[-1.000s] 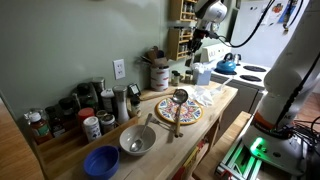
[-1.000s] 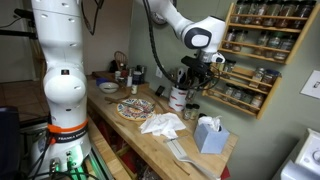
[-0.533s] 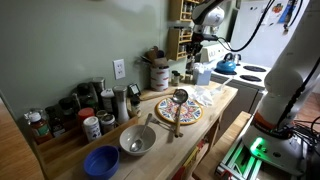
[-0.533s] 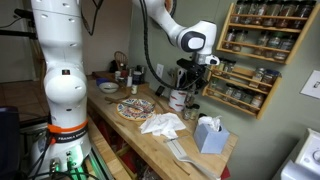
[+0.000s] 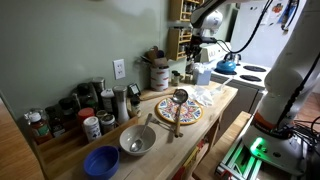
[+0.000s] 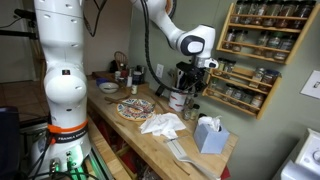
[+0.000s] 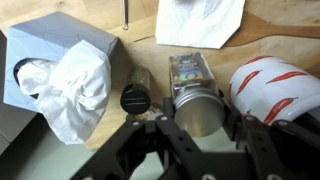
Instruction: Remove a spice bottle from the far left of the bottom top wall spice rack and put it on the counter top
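Note:
The honey-brown spice rack (image 6: 255, 52) hangs on the wall with several shelves of small dark jars; it also shows at the far end in an exterior view (image 5: 182, 30). My gripper (image 7: 196, 118) is shut on a spice bottle (image 7: 191, 72) with a silver lid and a printed label. Below is the light-wood counter top (image 7: 140, 130). In an exterior view the gripper (image 6: 191, 85) hangs to the left of the rack, over the counter top (image 6: 150, 137). The bottle's base is hidden, so contact with the counter is unclear.
A dark-lidded jar (image 7: 135, 96) stands just left of the held bottle. A grey tissue box (image 7: 60, 70) is further left, and a white crock with a red chili-pepper print (image 7: 275, 88) is on the right. A patterned plate (image 6: 135, 108), crumpled tissue (image 6: 162, 124) and a stove (image 5: 245, 72) are nearby.
The gripper has moved down a little and hangs lower over the crock and counter.

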Tool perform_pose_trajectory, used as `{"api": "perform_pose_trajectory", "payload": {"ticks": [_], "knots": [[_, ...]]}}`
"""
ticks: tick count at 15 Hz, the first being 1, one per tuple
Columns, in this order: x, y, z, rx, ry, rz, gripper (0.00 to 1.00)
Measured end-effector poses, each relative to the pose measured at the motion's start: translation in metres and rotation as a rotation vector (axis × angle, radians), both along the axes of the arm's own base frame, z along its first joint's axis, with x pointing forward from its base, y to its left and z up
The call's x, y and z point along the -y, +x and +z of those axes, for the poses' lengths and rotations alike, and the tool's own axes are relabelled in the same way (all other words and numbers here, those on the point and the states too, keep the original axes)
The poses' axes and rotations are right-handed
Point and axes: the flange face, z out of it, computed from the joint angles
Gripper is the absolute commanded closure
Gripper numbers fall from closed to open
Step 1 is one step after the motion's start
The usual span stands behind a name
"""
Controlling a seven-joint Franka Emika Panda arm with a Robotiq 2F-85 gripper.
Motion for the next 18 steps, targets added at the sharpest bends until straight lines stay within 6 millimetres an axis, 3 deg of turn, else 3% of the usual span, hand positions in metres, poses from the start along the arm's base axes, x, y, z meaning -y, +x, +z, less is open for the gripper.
{"api": "perform_pose_trajectory", "payload": {"ticks": [8, 14, 18], "knots": [[-0.011, 0.001, -0.059, 0.025, -0.082, -0.041, 0.76], [-0.027, 0.002, -0.085, 0.05, -0.113, -0.074, 0.76], [-0.028, 0.004, -0.099, 0.056, -0.112, -0.095, 0.76]]}}
